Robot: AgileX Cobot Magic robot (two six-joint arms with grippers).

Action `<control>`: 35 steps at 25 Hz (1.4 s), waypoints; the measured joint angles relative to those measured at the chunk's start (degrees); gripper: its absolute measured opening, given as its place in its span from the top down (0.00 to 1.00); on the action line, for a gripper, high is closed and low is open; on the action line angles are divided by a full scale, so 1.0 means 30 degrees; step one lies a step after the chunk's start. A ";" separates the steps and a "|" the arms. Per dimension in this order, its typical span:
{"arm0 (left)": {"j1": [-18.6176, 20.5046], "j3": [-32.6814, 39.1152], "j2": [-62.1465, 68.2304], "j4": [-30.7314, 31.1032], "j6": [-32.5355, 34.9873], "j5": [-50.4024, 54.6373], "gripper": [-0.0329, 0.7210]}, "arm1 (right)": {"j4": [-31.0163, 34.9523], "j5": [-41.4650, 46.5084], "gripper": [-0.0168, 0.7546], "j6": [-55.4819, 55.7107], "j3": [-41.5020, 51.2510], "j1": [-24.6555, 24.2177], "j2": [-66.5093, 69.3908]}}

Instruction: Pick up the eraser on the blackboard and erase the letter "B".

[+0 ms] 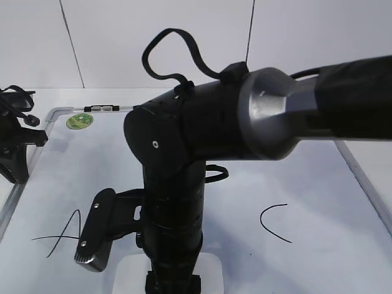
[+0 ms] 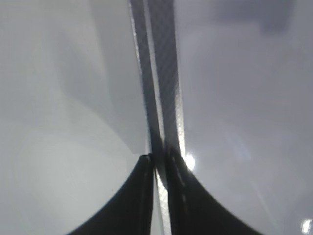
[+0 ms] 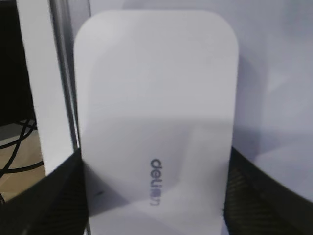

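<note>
The white eraser with dark lettering fills the right wrist view, lying on the blackboard next to its grey frame. My right gripper has a jaw against each long side of the eraser and is shut on it. In the exterior view the eraser shows at the bottom edge under my right arm, with my right gripper on it. The letter "B" is hidden behind that arm. My left gripper is shut and empty over the board's frame, and stands at the left edge in the exterior view.
A black "A" is drawn at the left and a "C" at the right. A round green sticker and a small marker clip sit at the board's far left corner. My right arm blocks the middle.
</note>
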 joint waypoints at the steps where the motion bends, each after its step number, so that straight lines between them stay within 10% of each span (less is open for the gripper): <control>1: 0.0000 0.0000 0.0000 0.0000 0.0000 0.0000 0.89 | -0.0221 0.0037 0.25 0.0277 0.0000 0.0074 0.0013; 23: 0.0000 0.0000 0.0030 -0.0050 0.0000 -0.0096 0.89 | -0.1633 -0.2295 0.25 0.1512 0.2981 0.0213 -0.1810; 35: 0.0000 0.0000 0.0030 -0.0129 0.0000 -0.0143 0.89 | -0.1773 -0.2944 0.25 0.1636 0.6817 -0.3075 -0.4421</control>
